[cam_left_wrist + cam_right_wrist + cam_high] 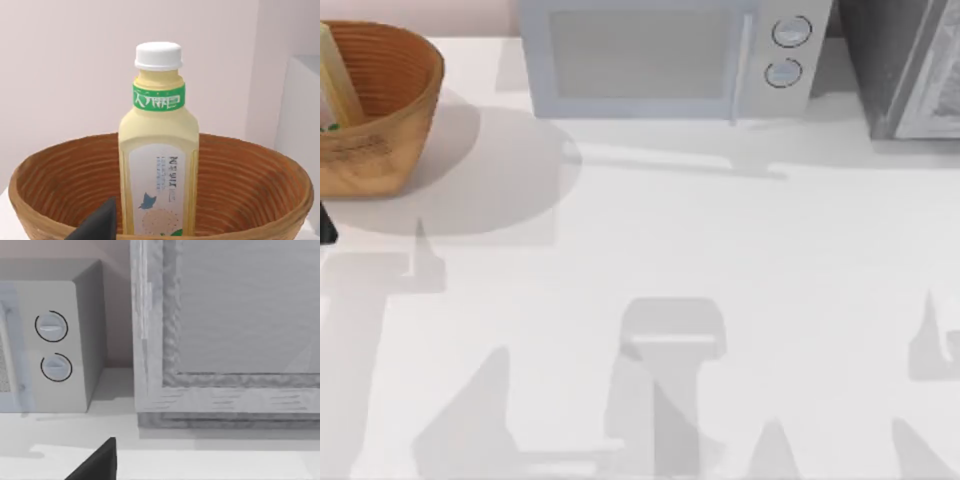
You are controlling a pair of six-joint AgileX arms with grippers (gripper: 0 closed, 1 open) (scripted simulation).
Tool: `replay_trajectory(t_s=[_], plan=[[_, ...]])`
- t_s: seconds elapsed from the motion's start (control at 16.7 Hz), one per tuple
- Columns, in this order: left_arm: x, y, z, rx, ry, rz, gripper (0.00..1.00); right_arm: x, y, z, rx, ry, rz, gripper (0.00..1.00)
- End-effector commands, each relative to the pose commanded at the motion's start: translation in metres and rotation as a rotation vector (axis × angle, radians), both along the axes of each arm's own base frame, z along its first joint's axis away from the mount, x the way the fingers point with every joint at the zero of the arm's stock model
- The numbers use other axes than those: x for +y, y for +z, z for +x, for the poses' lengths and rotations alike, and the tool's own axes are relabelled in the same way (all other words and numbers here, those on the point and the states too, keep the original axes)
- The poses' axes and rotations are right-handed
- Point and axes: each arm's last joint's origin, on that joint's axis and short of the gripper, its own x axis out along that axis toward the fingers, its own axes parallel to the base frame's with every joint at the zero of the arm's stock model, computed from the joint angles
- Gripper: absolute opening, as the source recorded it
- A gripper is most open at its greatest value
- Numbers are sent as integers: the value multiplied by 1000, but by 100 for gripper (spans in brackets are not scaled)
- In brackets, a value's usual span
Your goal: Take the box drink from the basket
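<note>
The left gripper (102,225) shows as one dark fingertip at the near rim of the basket (45,175), just in front of the box drink (159,165); whether it is wide or narrow I cannot tell. The drink stands upright inside the basket, white cap on top, its green band and white label carrying lettering too small to read. The basket sits left of the microwave (660,60). The right gripper (97,462), also unreadable, faces the large grey framed box right of the microwave.

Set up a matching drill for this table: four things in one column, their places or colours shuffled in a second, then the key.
Things:
1. box drink
2. basket
3. microwave
4. cap

Places or colours:
A. white
B. back middle of the table
C. standing inside the basket
D. back left corner of the table

Pairs: 1-C, 2-D, 3-B, 4-A
</note>
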Motion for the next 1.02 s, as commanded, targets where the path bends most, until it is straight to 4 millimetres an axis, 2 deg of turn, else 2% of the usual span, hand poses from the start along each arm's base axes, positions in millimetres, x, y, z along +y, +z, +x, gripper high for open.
replay_trajectory(t_s=[0.18,0.3,0.6,0.78,1.02], plan=[[8,5,41,-9,-1,2,100,0,0,0,0,0,0,100],[15,0,70,-11,-4,2,100,0,0,0,0,0,0,100],[30,-37,135,-4,-16,-2,100,0,0,0,0,0,0,100],[36,-65,159,2,-24,-4,100,0,0,0,0,0,0,100],[39,-86,174,1,-31,-4,100,0,0,0,0,0,0,100]])
